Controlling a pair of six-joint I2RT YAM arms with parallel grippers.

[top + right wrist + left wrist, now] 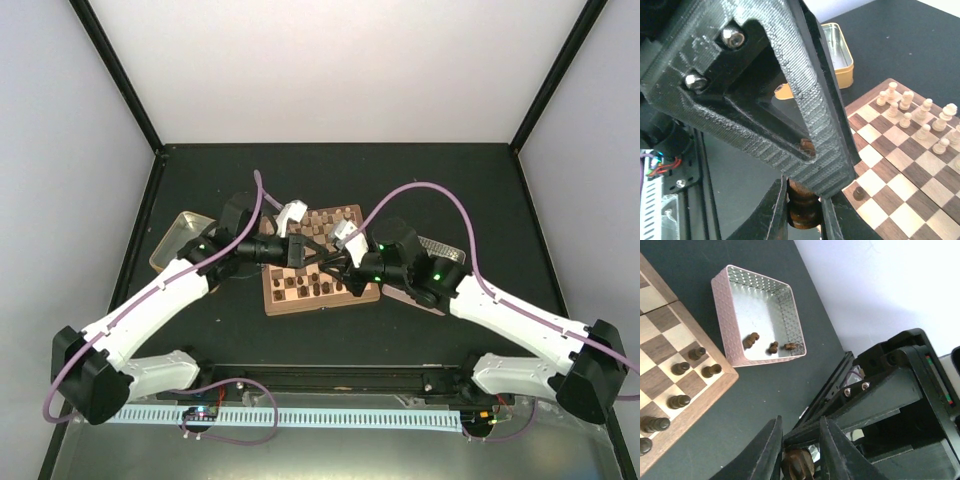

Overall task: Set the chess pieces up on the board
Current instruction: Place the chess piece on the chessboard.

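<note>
Both grippers meet above the middle of the board on one dark brown chess piece. In the right wrist view my right gripper is shut on the piece's base. My left gripper's fingers close in a V on its top. In the left wrist view my left gripper has the same piece between its fingers. In the top view the left gripper and right gripper touch tip to tip. Cream pieces stand on the far rows and dark pieces on the near rows.
A pink-rimmed tray right of the board holds three dark pieces; it also shows in the top view. A yellow-rimmed tin sits left of the board. One dark pawn stands below the grippers.
</note>
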